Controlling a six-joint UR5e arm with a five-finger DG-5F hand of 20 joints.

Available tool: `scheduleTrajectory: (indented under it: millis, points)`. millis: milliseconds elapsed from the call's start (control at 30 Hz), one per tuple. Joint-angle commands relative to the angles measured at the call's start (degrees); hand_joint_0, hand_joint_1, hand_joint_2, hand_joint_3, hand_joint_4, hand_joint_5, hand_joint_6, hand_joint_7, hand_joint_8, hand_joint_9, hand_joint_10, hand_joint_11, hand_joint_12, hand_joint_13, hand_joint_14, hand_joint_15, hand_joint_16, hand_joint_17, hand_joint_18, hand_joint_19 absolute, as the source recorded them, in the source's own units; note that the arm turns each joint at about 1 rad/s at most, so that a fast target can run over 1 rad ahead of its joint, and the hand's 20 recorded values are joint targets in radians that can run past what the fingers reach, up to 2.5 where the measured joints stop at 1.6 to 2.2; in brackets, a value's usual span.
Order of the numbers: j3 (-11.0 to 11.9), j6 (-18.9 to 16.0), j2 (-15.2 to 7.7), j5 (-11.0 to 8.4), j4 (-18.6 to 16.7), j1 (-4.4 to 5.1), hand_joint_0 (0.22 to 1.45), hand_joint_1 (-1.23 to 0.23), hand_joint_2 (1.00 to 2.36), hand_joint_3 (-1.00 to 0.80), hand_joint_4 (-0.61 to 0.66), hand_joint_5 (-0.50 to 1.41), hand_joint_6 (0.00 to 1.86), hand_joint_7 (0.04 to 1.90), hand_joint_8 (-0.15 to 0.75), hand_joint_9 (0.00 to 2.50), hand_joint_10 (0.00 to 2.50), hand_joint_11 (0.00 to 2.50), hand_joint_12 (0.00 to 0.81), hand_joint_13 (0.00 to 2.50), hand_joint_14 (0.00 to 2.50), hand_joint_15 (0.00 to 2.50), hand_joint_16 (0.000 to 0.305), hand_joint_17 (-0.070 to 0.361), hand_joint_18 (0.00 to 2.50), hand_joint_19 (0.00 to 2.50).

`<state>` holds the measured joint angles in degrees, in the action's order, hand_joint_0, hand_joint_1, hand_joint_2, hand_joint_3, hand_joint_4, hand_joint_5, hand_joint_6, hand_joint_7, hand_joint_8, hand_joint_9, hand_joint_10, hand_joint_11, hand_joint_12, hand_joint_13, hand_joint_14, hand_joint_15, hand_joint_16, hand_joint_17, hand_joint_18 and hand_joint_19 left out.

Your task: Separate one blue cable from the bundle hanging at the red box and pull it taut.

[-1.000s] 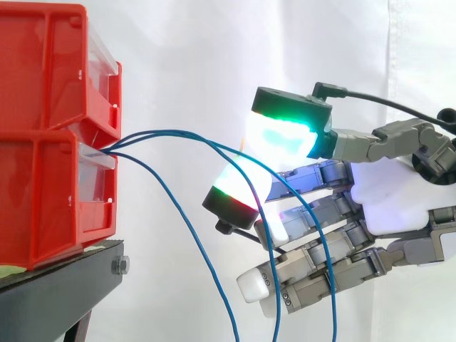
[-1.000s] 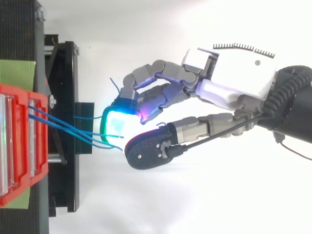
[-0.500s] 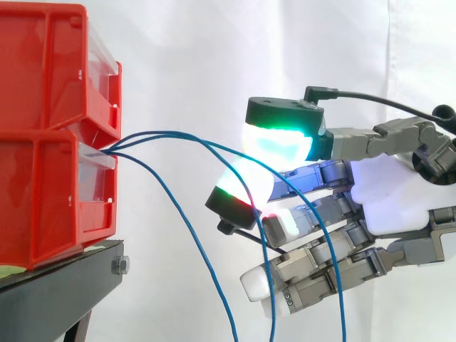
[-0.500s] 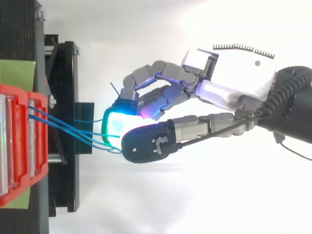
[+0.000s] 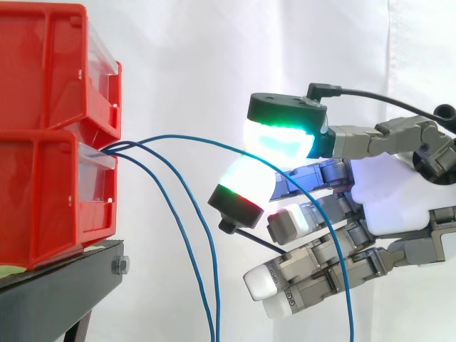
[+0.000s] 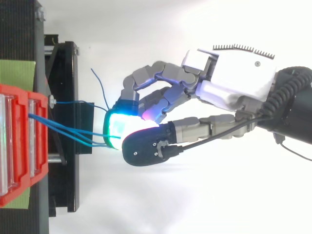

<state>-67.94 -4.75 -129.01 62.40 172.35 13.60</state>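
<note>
1. Roughly mid-frame in the side view, one blue cable (image 5: 171,137) left the lower red box (image 5: 50,192) at the left. It arched rightward over the gap, ran in between the glowing pads, then dropped slack toward the lower right corner.
2. Risk, as a judgement: the cable was thin and sat near the edge of the pads, so it could slide out once the pull began. It wasn't taut yet. A hard or jerky pull could also yank its end out of the box or shift the box on the black stand (image 5: 64,285).
3. Second risk: the other two cables (image 5: 215,306) left the box at the same spot, so one could get dragged along if it was snagged there.
4. The hand (image 5: 392,199) came in from the right. Its thumb pad (image 5: 281,139) was closed down against a fingertip pad (image 5: 242,187), apparently pinching the blue cable between them. The remaining fingers were half curled below and held nothing.
5. In the top view the hand (image 6: 229,73) reached leftward, with thumb and pad pressed together just right of the stand.
6. The other two cables hung down at lower centre, apart from the hand, in front of the white curtain (image 5: 214,57).
</note>
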Motion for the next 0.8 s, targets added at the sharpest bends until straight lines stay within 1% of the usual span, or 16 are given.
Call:
scheduleTrajectory:
  millis: [0,67,200,267,367,400,500,633,667,700,767]
  points:
    - [0.0,-0.09,0.08,0.01,0.0,0.03,0.55,-0.62,1.0,-0.45,0.04,-0.16,0.92,1.01,0.274,1.08,0.03,1.02,0.362,0.66,0.02,0.51,0.051,0.114,0.49,0.51]
    - [0.0,0.0,-0.01,0.01,0.0,0.03,0.55,-0.6,1.0,-0.49,0.05,-0.15,0.91,1.04,0.277,1.08,0.02,1.02,0.361,0.66,0.02,0.51,0.051,0.114,0.49,0.51]
    - [0.0,0.0,-0.01,0.01,0.0,0.11,0.53,-0.56,1.0,-0.5,0.06,-0.15,0.89,1.09,0.287,1.1,0.02,1.01,0.37,0.69,0.02,0.52,0.053,0.119,0.5,0.51]
    - [0.0,0.0,-0.01,0.01,0.0,0.03,0.52,-0.56,1.0,-0.5,0.07,-0.16,0.89,1.09,0.29,1.1,0.02,1.02,0.373,0.7,0.02,0.53,0.053,0.12,0.51,0.52]
    - [0.0,0.0,-0.01,0.01,0.0,0.03,0.5,-0.6,1.0,-0.5,0.08,-0.16,0.89,1.07,0.296,1.13,0.02,1.07,0.373,0.74,0.02,0.55,0.055,0.123,0.53,0.51]
    - [0.0,0.0,-0.01,0.01,0.0,0.03,0.51,-0.66,1.0,-0.5,0.08,-0.17,0.9,1.06,0.291,1.14,0.02,1.12,0.366,0.78,0.02,0.59,0.054,0.123,0.54,0.5]
    - [0.0,-0.09,-0.01,0.01,0.0,0.03,0.55,-0.73,1.0,-0.5,0.07,-0.17,0.9,1.06,0.272,1.14,0.02,1.19,0.352,0.86,0.03,0.67,0.052,0.116,0.55,0.51]
    - [0.0,-0.09,-0.01,0.01,0.0,0.03,0.6,-0.77,1.0,-0.5,0.06,-0.18,0.9,1.05,0.254,1.17,0.02,1.29,0.344,0.94,0.03,0.84,0.05,0.113,0.56,0.51]
    - [0.0,-0.09,-0.01,0.01,0.0,0.11,0.61,-0.78,1.0,-0.5,0.06,-0.18,0.9,1.05,0.252,1.17,0.02,1.33,0.344,0.99,0.03,0.92,0.05,0.112,0.56,0.51]
    - [0.0,0.0,0.08,0.01,0.0,0.03,0.61,-0.78,1.0,-0.5,0.06,-0.18,0.91,1.04,0.243,1.18,0.02,1.33,0.342,1.02,0.03,1.0,0.05,0.112,0.57,0.51]
    - [0.08,-0.09,-0.01,0.01,0.0,0.03,0.62,-0.79,1.0,-0.5,0.06,-0.18,0.91,1.04,0.245,1.17,0.02,1.35,0.337,1.05,0.03,1.07,0.05,0.112,0.58,0.52]
